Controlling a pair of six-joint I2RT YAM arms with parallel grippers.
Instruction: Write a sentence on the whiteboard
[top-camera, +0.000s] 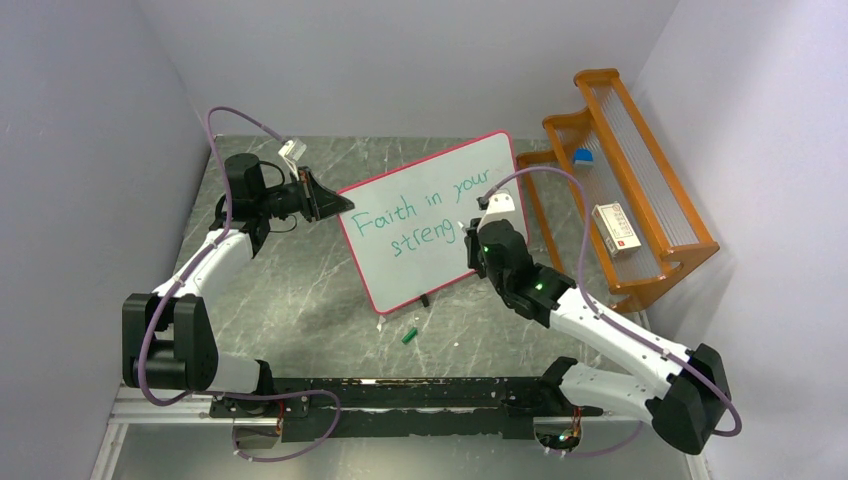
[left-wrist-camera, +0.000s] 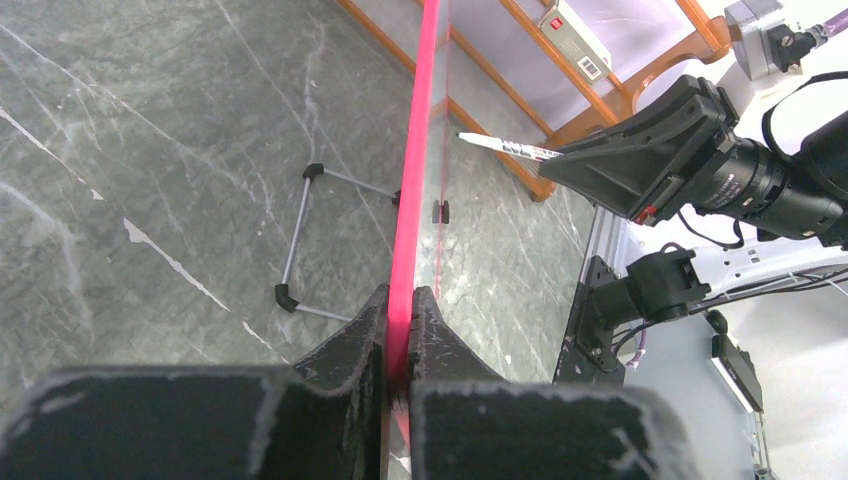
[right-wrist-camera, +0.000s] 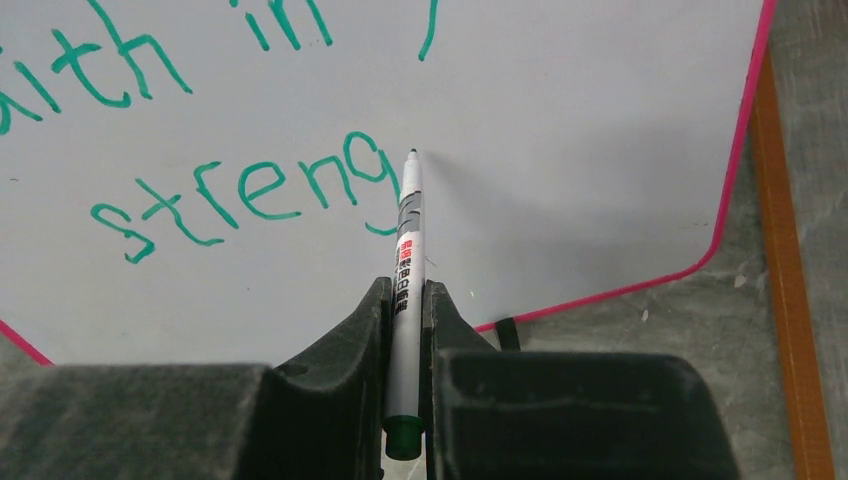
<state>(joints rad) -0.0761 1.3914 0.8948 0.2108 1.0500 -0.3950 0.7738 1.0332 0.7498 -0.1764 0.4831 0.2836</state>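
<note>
The whiteboard (top-camera: 440, 175), white with a thin pink-red frame, stands tilted on the table. The sentence (top-camera: 415, 215) on it is green handwriting: "Faith in your" above "streng". My left gripper (left-wrist-camera: 400, 300) is shut on the board's pink edge (left-wrist-camera: 412, 180), at its left side (top-camera: 345, 208). My right gripper (right-wrist-camera: 405, 292) is shut on a white marker (right-wrist-camera: 408, 240) with a green end. The marker's tip is a little off the board's surface just right of the "g" of "streng" (right-wrist-camera: 250, 195). The left wrist view shows the marker (left-wrist-camera: 505, 147) reaching toward the board's face.
An orange wooden rack (top-camera: 640, 180) stands right of the board, with a white box (top-camera: 615, 230) and a small blue item (top-camera: 583, 156) on it. A green cap (top-camera: 409, 335) lies on the table in front of the board. The board's wire stand (left-wrist-camera: 300, 230) props it from behind.
</note>
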